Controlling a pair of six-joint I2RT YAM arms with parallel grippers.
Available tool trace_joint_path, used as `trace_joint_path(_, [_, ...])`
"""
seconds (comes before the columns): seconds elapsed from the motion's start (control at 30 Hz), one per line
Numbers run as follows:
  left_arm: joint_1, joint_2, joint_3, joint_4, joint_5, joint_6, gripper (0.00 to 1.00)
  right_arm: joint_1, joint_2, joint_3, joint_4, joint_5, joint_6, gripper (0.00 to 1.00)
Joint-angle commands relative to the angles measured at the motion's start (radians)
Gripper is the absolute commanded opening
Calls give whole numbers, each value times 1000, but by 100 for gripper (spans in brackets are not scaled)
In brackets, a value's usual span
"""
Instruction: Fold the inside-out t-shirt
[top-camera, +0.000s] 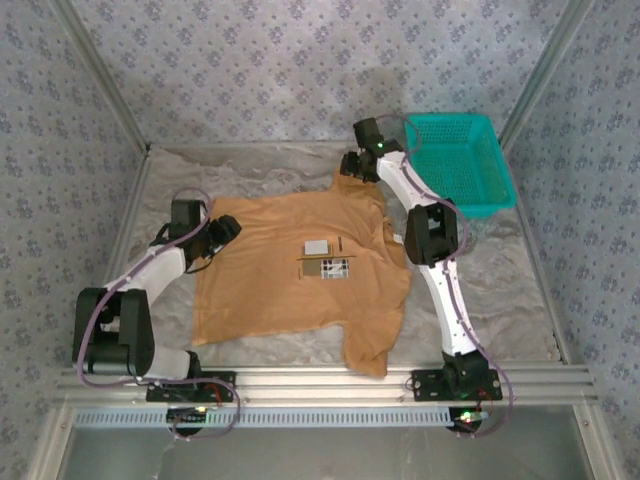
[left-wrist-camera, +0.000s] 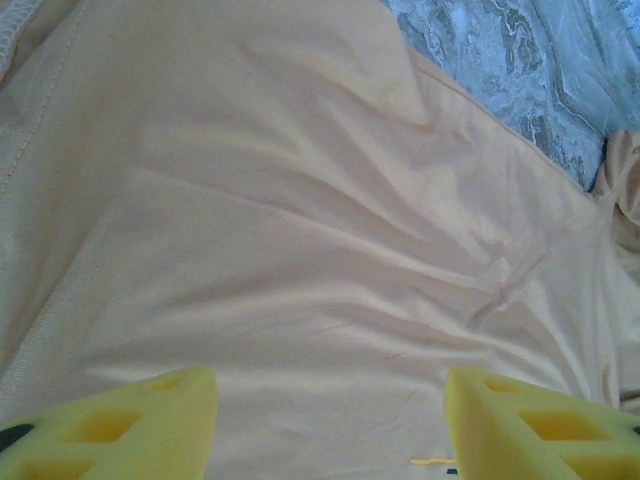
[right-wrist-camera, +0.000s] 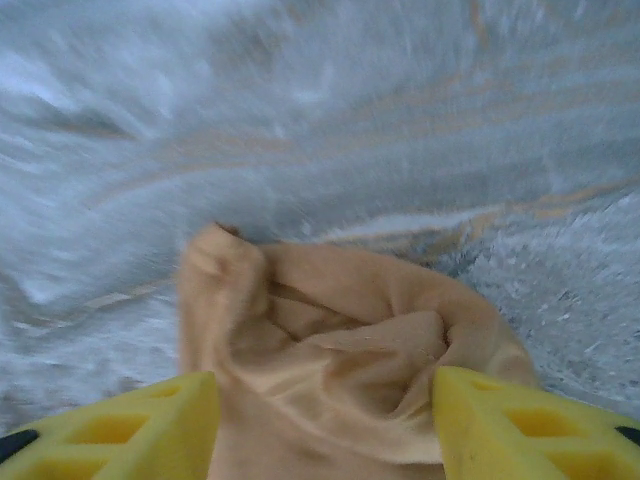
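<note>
The inside-out t-shirt (top-camera: 290, 275) lies spread on the table, tan, with a small white label (top-camera: 316, 247) near its middle. My left gripper (top-camera: 225, 232) is at the shirt's left edge. In the left wrist view it (left-wrist-camera: 332, 400) stands open, its yellow fingers (left-wrist-camera: 150, 425) wide apart over smooth tan cloth (left-wrist-camera: 300, 230). My right gripper (top-camera: 350, 165) is at the shirt's far right corner. In the right wrist view its jaws (right-wrist-camera: 325, 400) stand open around a bunched lump of the shirt (right-wrist-camera: 330, 340), which lies loose between the yellow fingers (right-wrist-camera: 520, 425).
A teal mesh basket (top-camera: 462, 160) stands at the back right, close to my right arm. A marbled grey cover (top-camera: 500, 290) drapes the table. Patterned walls close in the back and sides. An aluminium rail (top-camera: 320, 380) runs along the near edge.
</note>
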Motion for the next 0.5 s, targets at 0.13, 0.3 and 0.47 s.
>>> trace_joint_path(0.13, [-12, 54, 19, 23, 10, 11, 60, 4, 56, 16, -12, 3, -11, 17])
trace_joint_path(0.3, [-22, 62, 21, 31, -2, 12, 57, 8, -30, 24, -20, 51, -34, 0])
trace_joint_path(0.47, [0, 100, -6, -6, -86, 10, 43, 28, -249, -148, 122, 170, -67, 0])
